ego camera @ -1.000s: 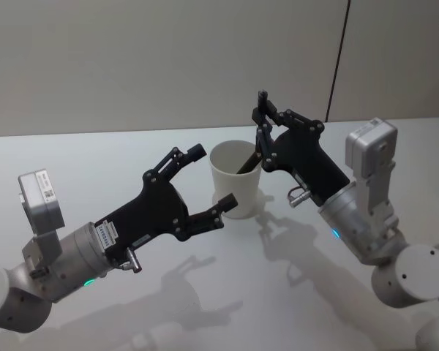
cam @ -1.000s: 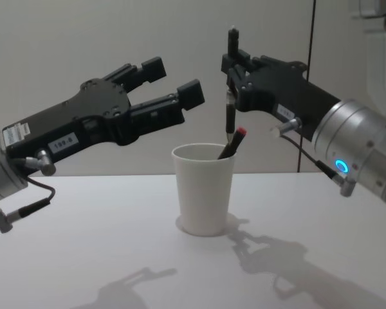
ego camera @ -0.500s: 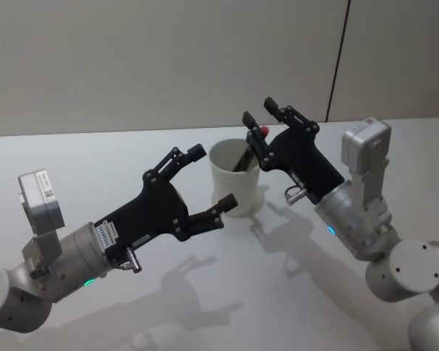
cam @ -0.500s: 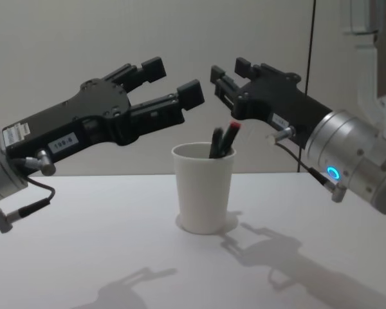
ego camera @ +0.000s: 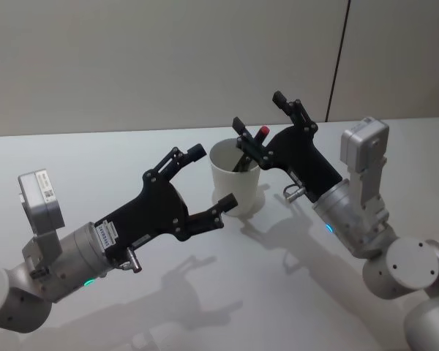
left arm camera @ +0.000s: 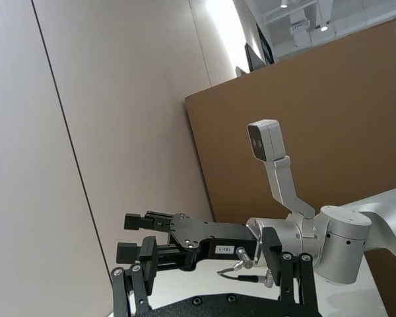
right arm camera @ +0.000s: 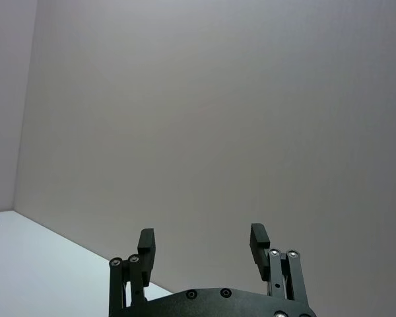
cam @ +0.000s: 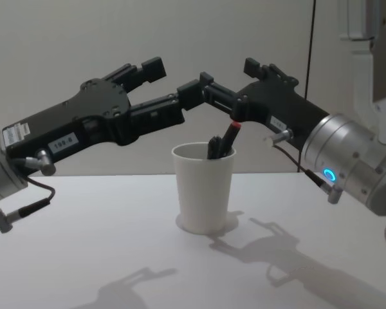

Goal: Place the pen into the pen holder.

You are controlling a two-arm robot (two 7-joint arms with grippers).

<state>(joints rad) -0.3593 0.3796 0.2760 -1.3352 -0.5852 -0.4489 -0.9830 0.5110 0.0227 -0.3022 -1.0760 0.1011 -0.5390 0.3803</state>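
The pen holder (ego camera: 236,183) (cam: 202,190), a white paper cup, stands upright on the table. The black pen (cam: 213,147) (ego camera: 244,158) leans inside it beside a red-tipped pen (cam: 231,134) (ego camera: 263,132). My right gripper (ego camera: 257,110) (cam: 226,72) (right arm camera: 202,239) hovers open just above and behind the cup's rim, with nothing between its fingers. My left gripper (ego camera: 214,175) (cam: 172,78) hangs open to the left of the cup, a little above rim height, and touches nothing. The left wrist view looks across at the right gripper (left arm camera: 132,236).
The white table (ego camera: 293,292) (cam: 103,244) is bare around the cup. A pale wall (ego camera: 168,58) stands behind it, with a dark vertical seam (ego camera: 339,58) on the right. A brown board (left arm camera: 330,132) shows in the left wrist view.
My right gripper let go of the black pen, which dropped into the cup beside the red-tipped one. Its fingers then spread wide and it tilted back. The left arm has not moved.
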